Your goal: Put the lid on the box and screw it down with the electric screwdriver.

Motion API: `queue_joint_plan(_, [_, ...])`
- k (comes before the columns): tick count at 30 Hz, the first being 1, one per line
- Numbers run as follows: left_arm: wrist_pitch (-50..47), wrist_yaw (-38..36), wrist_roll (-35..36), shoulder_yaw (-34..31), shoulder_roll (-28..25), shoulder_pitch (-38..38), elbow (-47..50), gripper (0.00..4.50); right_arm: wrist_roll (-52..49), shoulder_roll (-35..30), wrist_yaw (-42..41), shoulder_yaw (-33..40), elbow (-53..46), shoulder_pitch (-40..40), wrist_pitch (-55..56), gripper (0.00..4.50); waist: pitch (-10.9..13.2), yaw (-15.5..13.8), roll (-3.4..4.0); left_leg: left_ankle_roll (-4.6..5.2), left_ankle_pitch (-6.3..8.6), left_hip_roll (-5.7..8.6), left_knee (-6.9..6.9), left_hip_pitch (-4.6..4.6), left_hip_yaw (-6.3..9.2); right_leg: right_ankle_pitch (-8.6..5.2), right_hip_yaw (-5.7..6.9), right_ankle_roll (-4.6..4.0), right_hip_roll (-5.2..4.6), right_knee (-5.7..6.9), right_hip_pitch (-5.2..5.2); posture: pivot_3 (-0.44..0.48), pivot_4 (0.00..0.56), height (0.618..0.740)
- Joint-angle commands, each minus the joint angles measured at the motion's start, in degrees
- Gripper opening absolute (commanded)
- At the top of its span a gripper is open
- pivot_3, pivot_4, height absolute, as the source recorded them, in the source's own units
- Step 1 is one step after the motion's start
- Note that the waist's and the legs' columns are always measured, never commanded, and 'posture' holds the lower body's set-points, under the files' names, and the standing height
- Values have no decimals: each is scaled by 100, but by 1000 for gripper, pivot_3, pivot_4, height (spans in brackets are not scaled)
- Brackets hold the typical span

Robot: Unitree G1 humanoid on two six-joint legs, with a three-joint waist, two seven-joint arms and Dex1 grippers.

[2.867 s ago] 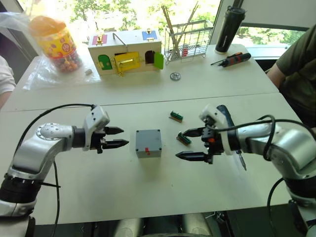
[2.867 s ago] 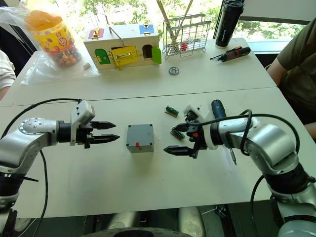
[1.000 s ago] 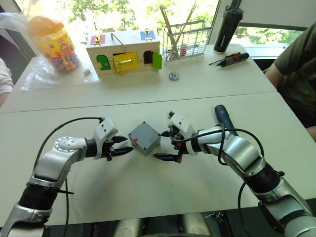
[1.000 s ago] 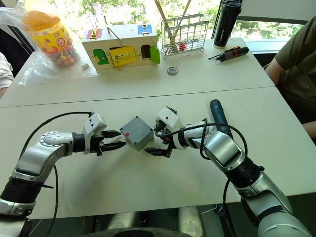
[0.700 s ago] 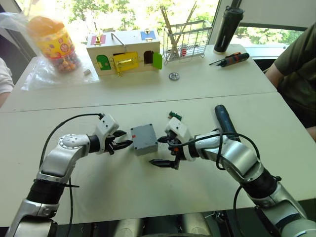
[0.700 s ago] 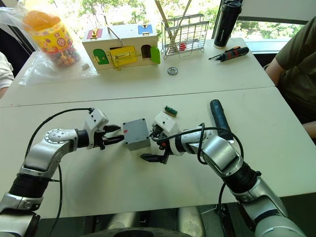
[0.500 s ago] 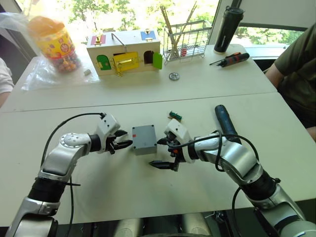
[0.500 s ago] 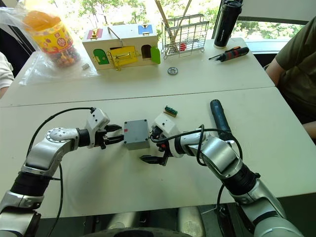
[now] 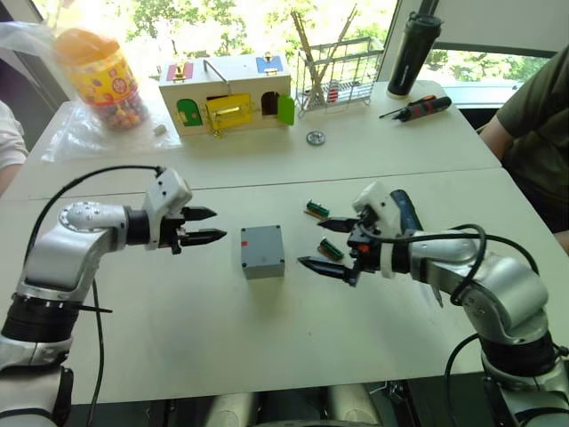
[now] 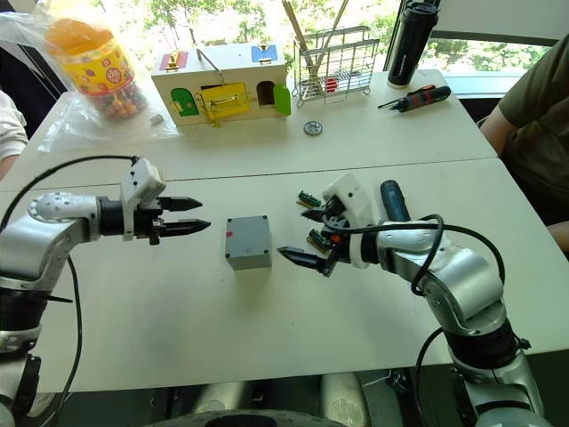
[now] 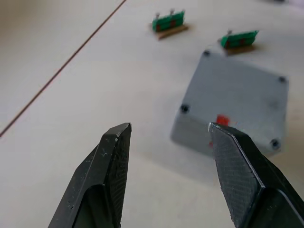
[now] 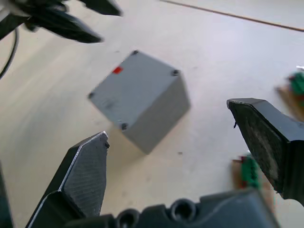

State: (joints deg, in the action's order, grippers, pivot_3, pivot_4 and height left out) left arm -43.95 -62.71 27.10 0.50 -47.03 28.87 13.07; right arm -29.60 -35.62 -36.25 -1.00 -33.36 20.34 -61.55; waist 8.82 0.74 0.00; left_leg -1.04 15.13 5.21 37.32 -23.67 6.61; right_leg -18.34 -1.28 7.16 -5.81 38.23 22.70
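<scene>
Big pale counter (image 9: 178, 338), with the task's things near its middle.

Left end effector (image 9: 217, 224): empty, with its two black fingers a little apart. Points at the box from the robot's left, near it but not touching.

Right end effector (image 9: 313, 243): empty too, with its fingers spread wide. Sits on the other side of the box, also not touching.

Electric screwdriver (image 10: 392, 200): lies on the counter, just beside the right arm and partly hidden by it. Not picked up yet. Could roll away or get knocked off line if that arm swings back over it without care. Could also slip in a loose grip, being thick and round.

Box (image 9: 262, 251): sits flat on the counter between the two end effectors, with a small red mark near one edge. Light enough, most likely, to slide or spin if pushed from one side alone. Needs a steady hold from the left while the tool works.

Lid (image 12: 130, 80): looks to be on top of the box already, with a dark spot at each corner. Cannot tell if the screws are tight, or there at all. Might shift if the box gets bumped.

Two small green parts (image 9: 317, 210) (image 9: 332, 250): lie close by the right end effector. Easy to hit and scatter on the way to the tool.

Tiny corner holes: easy to miss with the thin bit, which could skid off and shove the box.
</scene>
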Motion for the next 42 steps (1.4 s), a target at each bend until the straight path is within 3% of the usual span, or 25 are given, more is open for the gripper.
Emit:
queue_joint_plan(1, [-300,-28,343,231,111,151,607,2668,215,46,177,12,204,-101,410,4264,0,22,0,0,0,0,-1,0,-4,0,-1,0,0,0,3,0,150,740])
queue_joint_plan(4, [-381,19,339,601,247,166,921,2668,509,178,356,-241,491,-160,778,3487,0,50,0,-1,-1,-9,-5,7,-9,0,-5,0,10,7,5,0,150,740])
queue_joint_plan(6, [-395,48,301,811,309,131,1067,2668,610,291,439,-323,618,-173,953,2718,0,37,0,-2,-1,-12,-8,11,-9,0,-6,0,19,11,5,0,150,740])
queue_joint_plan(12, [-252,136,-1,1155,220,127,1060,2668,743,525,572,-440,798,-188,1155,2718,0,3,0,-3,-2,-9,-5,11,-10,0,-8,0,20,10,3,0,150,740])
queue_joint_plan(33, [-76,217,-7,977,175,103,802,2668,1079,725,561,-739,1265,-247,1498,2718,0,8,0,-2,-1,-8,-4,11,-9,0,-7,0,21,9,2,0,150,740])
queue_joint_plan(36, [-94,233,13,973,200,113,813,2668,1088,762,566,-731,1282,-244,1507,1870,0,7,0,-3,-1,-8,-3,11,-9,0,-7,0,21,9,2,0,150,740])
queue_joint_plan(40, [-97,246,19,975,223,106,816,2668,1115,797,583,-723,1296,-257,1529,32,0,8,0,-3,-2,-8,-3,11,-9,0,-7,0,21,9,2,0,150,740])
queue_joint_plan(42, [-93,251,17,978,226,101,819,2668,1140,804,595,-729,1305,-275,1534,32,0,6,0,-2,-1,-8,-3,11,-9,0,-7,0,21,9,2,0,150,740])
